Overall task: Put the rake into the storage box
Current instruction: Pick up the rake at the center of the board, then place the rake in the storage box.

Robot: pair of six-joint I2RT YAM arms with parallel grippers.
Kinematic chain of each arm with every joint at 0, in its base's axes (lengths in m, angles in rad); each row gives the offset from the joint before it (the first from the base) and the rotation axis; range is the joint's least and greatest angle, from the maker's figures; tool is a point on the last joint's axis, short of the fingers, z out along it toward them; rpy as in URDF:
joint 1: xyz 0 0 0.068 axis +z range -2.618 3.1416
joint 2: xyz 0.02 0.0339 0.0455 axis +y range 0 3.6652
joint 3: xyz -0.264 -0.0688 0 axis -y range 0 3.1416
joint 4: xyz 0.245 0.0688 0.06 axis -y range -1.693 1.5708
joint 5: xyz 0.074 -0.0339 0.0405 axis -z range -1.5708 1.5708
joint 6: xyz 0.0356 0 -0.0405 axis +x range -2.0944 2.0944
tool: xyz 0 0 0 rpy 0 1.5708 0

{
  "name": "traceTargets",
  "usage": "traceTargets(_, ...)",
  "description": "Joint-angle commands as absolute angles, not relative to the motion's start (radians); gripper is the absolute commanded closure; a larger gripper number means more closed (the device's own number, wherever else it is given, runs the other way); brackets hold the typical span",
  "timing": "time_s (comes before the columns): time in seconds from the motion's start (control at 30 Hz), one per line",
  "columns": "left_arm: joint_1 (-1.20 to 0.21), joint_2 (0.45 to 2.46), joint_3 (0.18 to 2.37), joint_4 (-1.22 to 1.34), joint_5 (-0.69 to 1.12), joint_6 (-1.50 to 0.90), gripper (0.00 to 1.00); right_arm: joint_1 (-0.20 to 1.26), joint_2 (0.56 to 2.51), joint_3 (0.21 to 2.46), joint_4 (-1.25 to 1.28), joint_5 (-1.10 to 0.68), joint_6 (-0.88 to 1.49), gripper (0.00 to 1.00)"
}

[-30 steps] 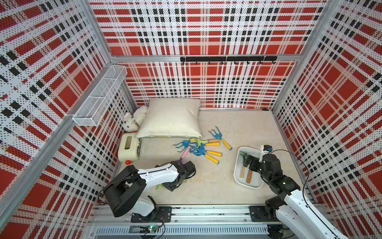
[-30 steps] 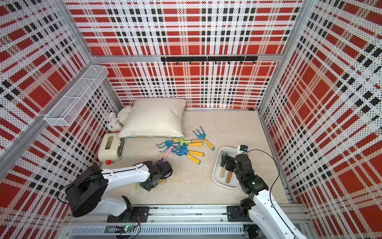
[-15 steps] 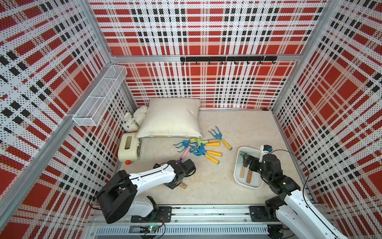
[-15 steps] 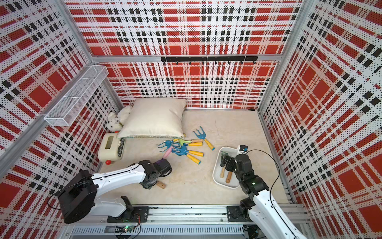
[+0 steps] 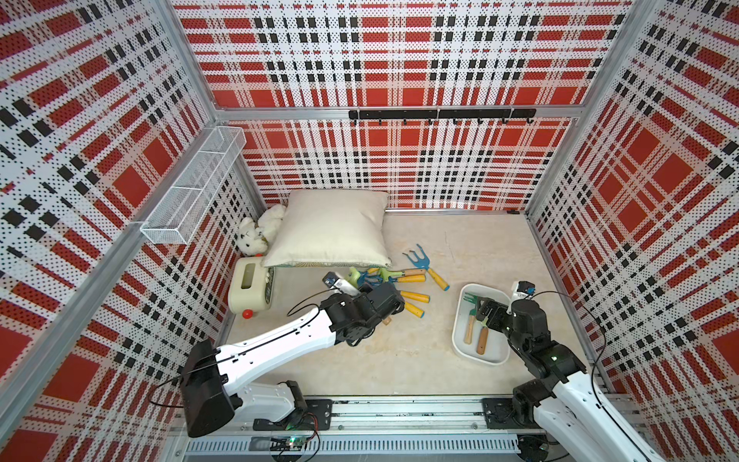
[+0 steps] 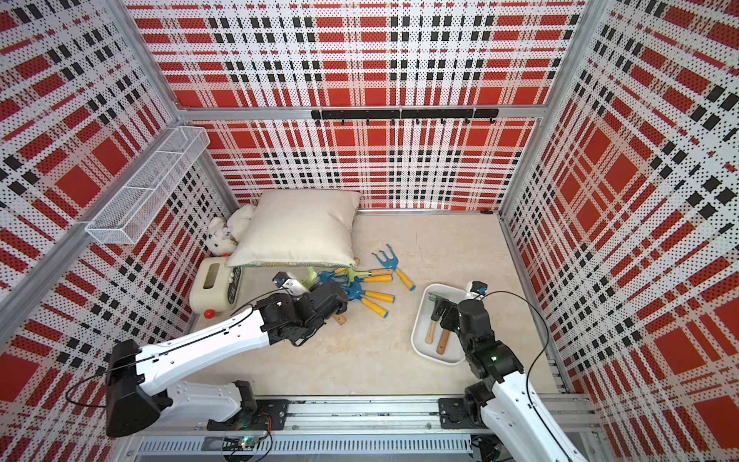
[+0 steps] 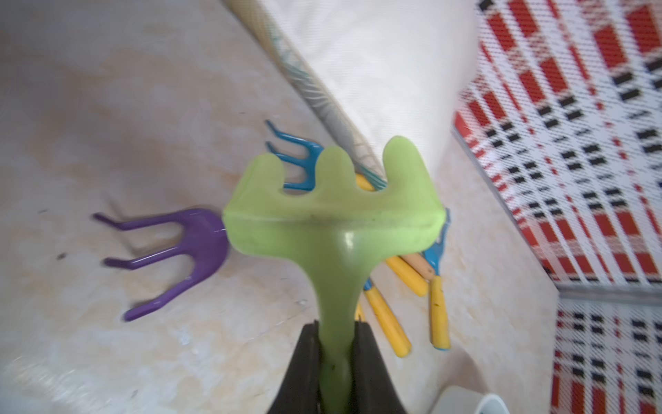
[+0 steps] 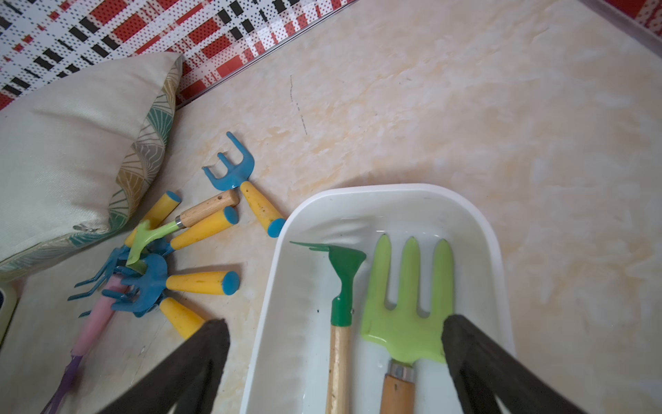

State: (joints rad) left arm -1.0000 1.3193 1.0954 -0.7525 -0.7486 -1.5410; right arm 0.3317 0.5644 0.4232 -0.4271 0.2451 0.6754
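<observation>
With left gripper (image 7: 336, 328) tight on lime-green three-pronged rake (image 7: 333, 218), right gripper (image 8: 333, 320) wide apart above shallow white plastic storage box (image 5: 458, 332), lower right.

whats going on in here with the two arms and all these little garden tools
The left gripper is shut on the neck of a light green rake, beside the pile of rakes near the pillow. The right gripper hangs open over the storage box, which holds a dark green rake and a light green fork. The held rake is not in it yet.
</observation>
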Motion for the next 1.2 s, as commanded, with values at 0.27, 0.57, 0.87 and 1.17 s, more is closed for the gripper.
traceTargets(0.27, -1.082, 1.61, 1.277, -0.016, -0.417, -0.775, 1.0, 0.327, 0.485, 0.571, -0.623, 0.518, 0.784, 0.0)
traceTargets(0.57, -1.166, 1.968, 1.577, -0.018, -0.153, -0.664, 1.0, 0.327, 0.402, 0.587, -0.673, 0.595, 0.829, 0.0)
traceTargets(0.87, -1.205, 2.119, 1.631, -0.022, -0.133, -0.704, 1.0, 0.328, 0.349, 0.606, -0.734, 0.659, 0.881, 0.0)
traceTargets(1.17, -1.194, 2.237, 1.733, -0.08, -0.115, -0.705, 1.0, 0.327, 0.332, 0.609, -0.75, 0.659, 0.893, 0.0)
